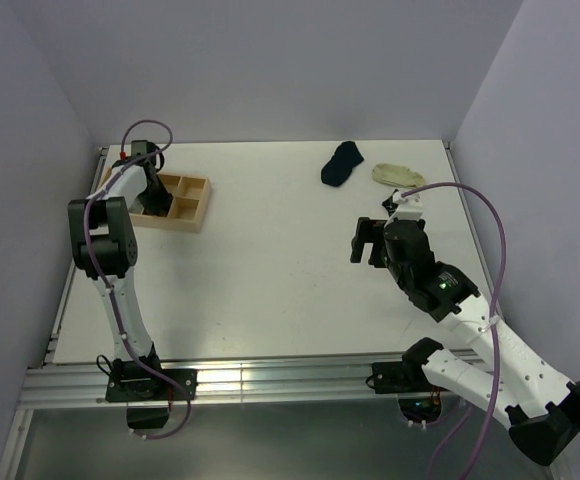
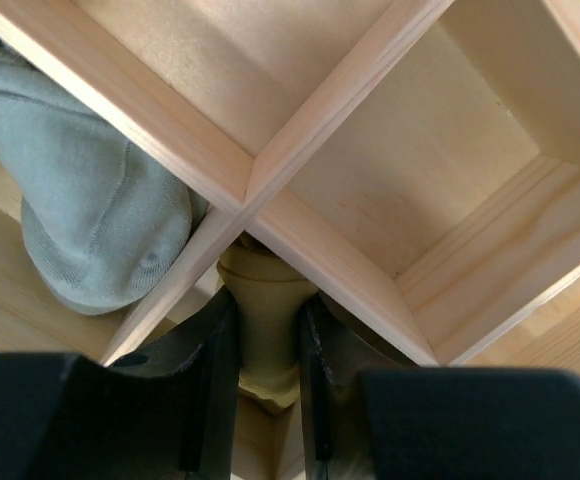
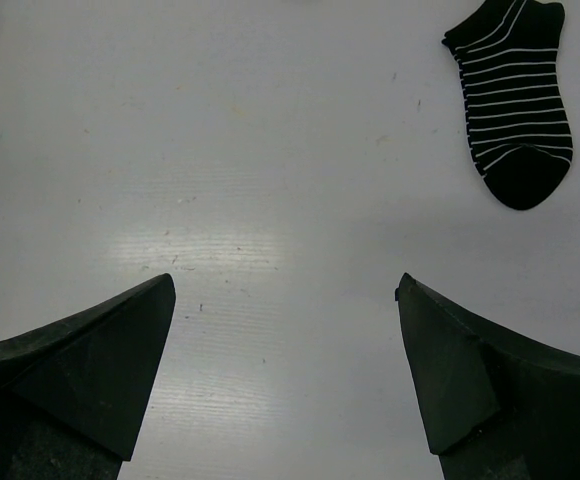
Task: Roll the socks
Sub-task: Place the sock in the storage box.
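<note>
My left gripper [image 2: 268, 310] reaches down into the wooden tray [image 2: 300, 150] and is shut on a rolled mustard-yellow sock [image 2: 262, 275], pinched between both fingers just below the crossing dividers. A light grey sock [image 2: 80, 210] fills the compartment to the left. From above, the left gripper [image 1: 154, 200] stands inside the tray [image 1: 192, 215] at the back left. My right gripper [image 1: 368, 243] hovers open over bare table, nothing between its fingers [image 3: 100, 370]. A black sock with white stripes [image 3: 515, 90] lies flat ahead of it. A dark sock [image 1: 342, 162] and a cream sock [image 1: 398, 175] lie at the back.
The tray's other compartments [image 2: 440, 150] show bare wood. Walls close the table [image 1: 270, 290] at the back and on both sides. A metal rail [image 1: 270, 380] runs along the near edge by the arm bases.
</note>
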